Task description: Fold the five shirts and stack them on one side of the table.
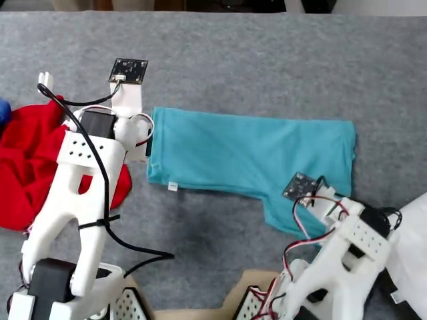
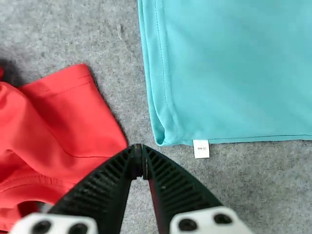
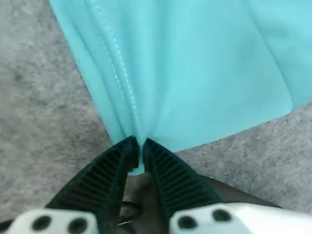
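right gripper: one; sitting at the lower right of the high view, jaws pinching together on a hemmed edge of the teal shirt, cloth bunching between the tips.
white cloth: one piece; lying at the lower right edge of the high view, just beside the right arm; whether it is a shirt cannot be told.
left gripper: one; jaws meeting tip to tip with nothing between them, hanging over bare table between the red shirt and the teal shirt's corner.
care label: one; small white tab, sticking out from the teal shirt's edge, near the left gripper.
teal shirt: one; lying flat across the middle of the high view, looking doubled lengthwise, one flap jutting toward the lower right where the right gripper is gripping it.
red shirt: one; lying crumpled at the left edge, near the teal shirt but apart from it.
blue cloth: one scrap, peeking in at the left edge above the red shirt; too little to name.
table: one; grey felt-like covering, running to the top of the frame.
handling: judging as thin, light, limp knit; likely dragging on the felt rather than sliding. Best taken at hems and corners, two corners together, so the fold is staying straight.
tally: two plain shirts, two further cloths; none looking stacked yet.
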Controlling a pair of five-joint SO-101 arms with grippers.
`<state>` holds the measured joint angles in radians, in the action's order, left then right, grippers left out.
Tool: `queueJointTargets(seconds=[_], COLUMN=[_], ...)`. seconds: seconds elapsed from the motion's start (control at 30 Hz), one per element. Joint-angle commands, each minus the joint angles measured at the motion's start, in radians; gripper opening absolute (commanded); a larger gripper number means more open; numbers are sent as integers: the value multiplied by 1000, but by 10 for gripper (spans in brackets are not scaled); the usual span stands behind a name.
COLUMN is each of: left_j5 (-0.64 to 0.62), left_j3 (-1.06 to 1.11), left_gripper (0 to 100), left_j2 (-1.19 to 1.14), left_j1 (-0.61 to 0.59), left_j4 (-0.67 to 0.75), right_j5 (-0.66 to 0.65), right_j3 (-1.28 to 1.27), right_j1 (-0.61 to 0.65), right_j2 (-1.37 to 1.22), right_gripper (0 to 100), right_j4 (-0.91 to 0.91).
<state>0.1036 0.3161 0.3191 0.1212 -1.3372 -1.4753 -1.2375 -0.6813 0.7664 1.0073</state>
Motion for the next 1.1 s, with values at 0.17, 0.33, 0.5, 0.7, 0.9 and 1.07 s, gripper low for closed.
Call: queueJointTargets(seconds=[0.17, 0.33, 0.5, 0.7, 0.9, 1.07], left_j5=[6, 6, 3, 3, 5, 5], left_j3=[2, 18, 40, 38, 38, 38], left_gripper=[19, 19, 19, 19, 19, 19], left_j2=[22, 22, 22, 22, 22, 22], left_j1=[-8, -8, -8, -8, -8, -8], left_j4=[12, 14, 34, 34, 34, 34], right_j5=[-9, -29, -26, 52, 72, 72], right_j3=[-12, 8, -36, -94, -163, -225], right_j1=[8, 33, 124, 216, 289, 289], right_j2=[76, 131, 168, 165, 165, 163], right_gripper=[213, 249, 249, 249, 249, 188], right_j4=[14, 127, 192, 121, 60, -8])
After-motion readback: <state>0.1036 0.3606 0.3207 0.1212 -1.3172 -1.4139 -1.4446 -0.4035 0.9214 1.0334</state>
